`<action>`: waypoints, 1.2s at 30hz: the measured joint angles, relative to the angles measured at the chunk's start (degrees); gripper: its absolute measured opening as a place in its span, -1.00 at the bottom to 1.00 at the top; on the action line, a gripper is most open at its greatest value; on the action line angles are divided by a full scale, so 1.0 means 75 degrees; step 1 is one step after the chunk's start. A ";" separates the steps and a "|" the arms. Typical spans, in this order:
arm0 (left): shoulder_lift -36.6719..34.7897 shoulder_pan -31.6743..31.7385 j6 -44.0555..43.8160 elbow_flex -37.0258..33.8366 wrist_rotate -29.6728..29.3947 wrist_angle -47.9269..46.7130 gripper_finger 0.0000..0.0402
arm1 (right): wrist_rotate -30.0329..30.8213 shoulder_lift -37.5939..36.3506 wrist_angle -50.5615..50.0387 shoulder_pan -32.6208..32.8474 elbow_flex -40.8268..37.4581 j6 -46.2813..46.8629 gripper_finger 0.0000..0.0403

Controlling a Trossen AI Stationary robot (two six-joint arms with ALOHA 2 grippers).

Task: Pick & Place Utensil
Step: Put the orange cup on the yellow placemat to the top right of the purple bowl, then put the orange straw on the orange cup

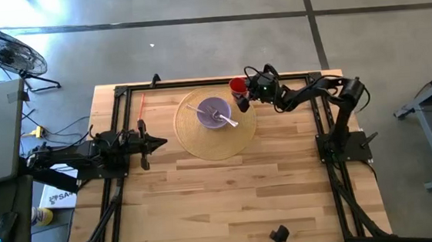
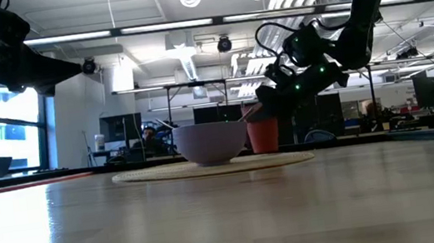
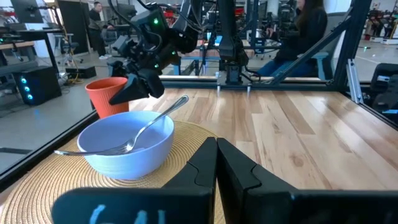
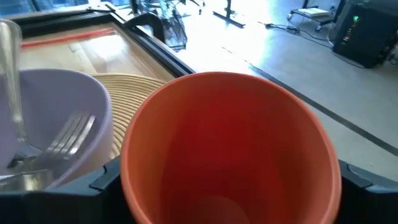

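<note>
Closest in the right wrist view, one round orange plastic cup (image 4: 230, 149) stands empty between the right pincer's (image 1: 241, 93) fingers, grasped. Beside it one pale lavender bowl (image 3: 127, 142) holds a silver metal fork (image 3: 134, 137) and another metal utensil, on one round woven straw placemat (image 1: 216, 136). The light wooden plank desk (image 1: 237, 196) carries them. Left pincer (image 1: 158, 142) hangs clenched, empty. Beyond, an open workshop with seated people.
</note>
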 joint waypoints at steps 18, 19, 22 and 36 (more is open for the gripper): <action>0.0000 0.0000 0.0000 0.0000 0.0003 0.0003 -1.00 | -0.0169 0.0000 -0.0535 0.0003 0.0015 -0.0466 0.97; 0.0000 0.0002 0.0002 -0.0001 0.0003 0.0000 -1.00 | -0.0166 0.0000 -0.0689 0.0003 0.0015 -0.0531 0.97; -0.0002 -0.0001 0.0000 0.0000 0.0003 0.0000 -1.00 | -0.0163 0.0000 -0.1155 0.0003 0.0015 -0.0648 0.98; 0.0000 -0.0001 0.0000 0.0000 0.0003 0.0000 -1.00 | 0.0132 -0.0903 -0.3113 0.0006 0.0015 -0.0692 0.97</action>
